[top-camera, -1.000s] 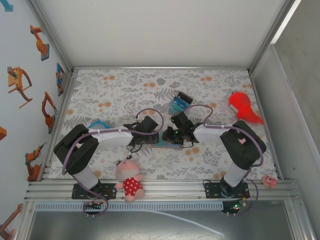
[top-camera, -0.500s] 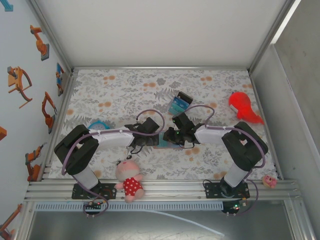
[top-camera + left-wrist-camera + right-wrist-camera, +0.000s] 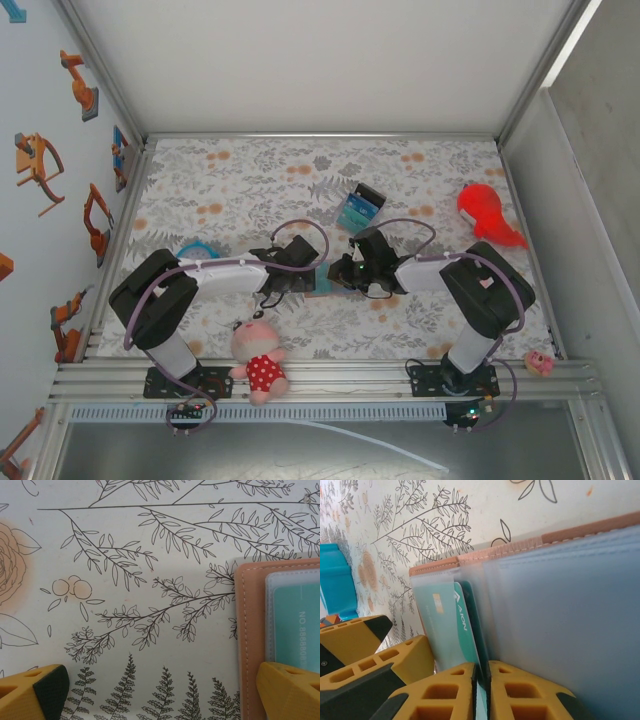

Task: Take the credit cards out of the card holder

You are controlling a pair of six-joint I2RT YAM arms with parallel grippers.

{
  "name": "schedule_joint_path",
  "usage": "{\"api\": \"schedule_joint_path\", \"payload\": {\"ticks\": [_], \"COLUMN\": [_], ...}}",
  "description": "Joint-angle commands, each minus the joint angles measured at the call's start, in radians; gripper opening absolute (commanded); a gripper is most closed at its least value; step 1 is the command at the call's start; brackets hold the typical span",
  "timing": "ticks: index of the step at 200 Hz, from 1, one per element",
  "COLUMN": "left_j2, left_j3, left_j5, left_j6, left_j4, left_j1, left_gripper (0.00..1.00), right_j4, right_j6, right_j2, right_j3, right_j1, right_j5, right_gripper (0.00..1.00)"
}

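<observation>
- The right gripper [image 3: 481, 682] is seen at bottom centre, closed on a dark green card [image 3: 470, 615].
- A teal card [image 3: 445, 625] is held in the card holder [image 3: 580, 530], left of centre.

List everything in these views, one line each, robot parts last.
card holder: one, pinkish-tan, lying open mid-table.
cards: two seen, teal and dark green, in its clear sleeves.
striped block: one, black, blue and teal, behind the holder.
red toy: one, red, far right.
plush doll: one, pink with red dress, near edge.
small pink toy: one, pink, near right corner.
teal object: one, teal, left side, partly hidden.
tablecloth: one, white floral, under everything.
left pincer: one, yellow-fingered, open, one finger over the holder's edge.
right pincer: one, yellow-fingered, closed on the cards.
</observation>
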Motion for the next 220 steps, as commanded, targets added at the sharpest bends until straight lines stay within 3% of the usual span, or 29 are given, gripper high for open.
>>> {"api": "schedule_joint_path", "payload": {"ticks": [1, 61, 132, 220], "left_j2": [0.029, 0.032, 0.045, 0.048], "left_j3": [0.012, 0.02, 0.035, 0.04], "left_j5": [0.018, 0.012, -0.016, -0.027], "left_j6": [-0.015, -0.014, -0.014, 0.001], "left_j4": [-0.046, -0.057, -0.087, -0.076], "left_j1": [-0.01, -0.012, -0.01, -0.002], "left_gripper": [0.97, 0.97, 0.97, 0.97], "right_j4": [0.055, 0.095, 0.094, -0.153], "right_j6": [0.016, 0.028, 0.015, -0.108], "right_j2": [-0.023, -0.018, -0.029, -0.129], "right_j3": [-0.018, -0.029, -0.054, -0.008], "right_j1": [-0.002, -0.005, -0.033, -0.046], "right_j5": [-0.033, -0.049, -0.049, 0.039], "right_gripper": [0.11, 0.0, 0.0, 0.0]}}
